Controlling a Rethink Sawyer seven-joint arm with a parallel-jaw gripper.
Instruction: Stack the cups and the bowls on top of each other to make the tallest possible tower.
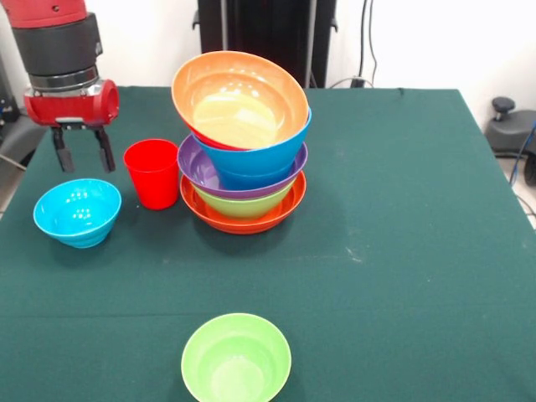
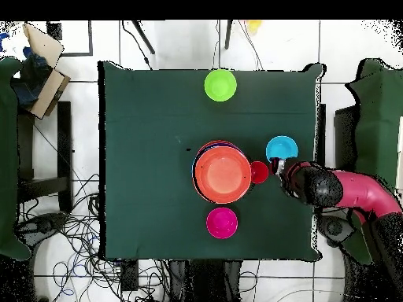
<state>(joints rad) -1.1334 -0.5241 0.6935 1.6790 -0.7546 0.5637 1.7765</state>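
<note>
Tower [image 1: 243,159]: nested bowls mid-bench on wide orange base, top orange bowl [image 1: 239,99] tilted, seated loosely | red cup [image 1: 152,172]: just beside tower, upright, within reach for stacking | blue bowl [image 1: 77,211]: beyond cup | green bowl [image 1: 237,358], magenta bowl [image 2: 222,222]: well apart from tower | tool [image 1: 82,149]: fingers apart, empty, pointing down, hovering above bench beyond cup.

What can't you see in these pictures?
- Magenta bowl: missing from the front view, hidden behind the tower; only the overhead view shows it.
- Tower's inner bowls: front view shows just rims and outer sides; the top orange bowl covers them overhead.
- Gripper: the arm partly hides it overhead.
</note>
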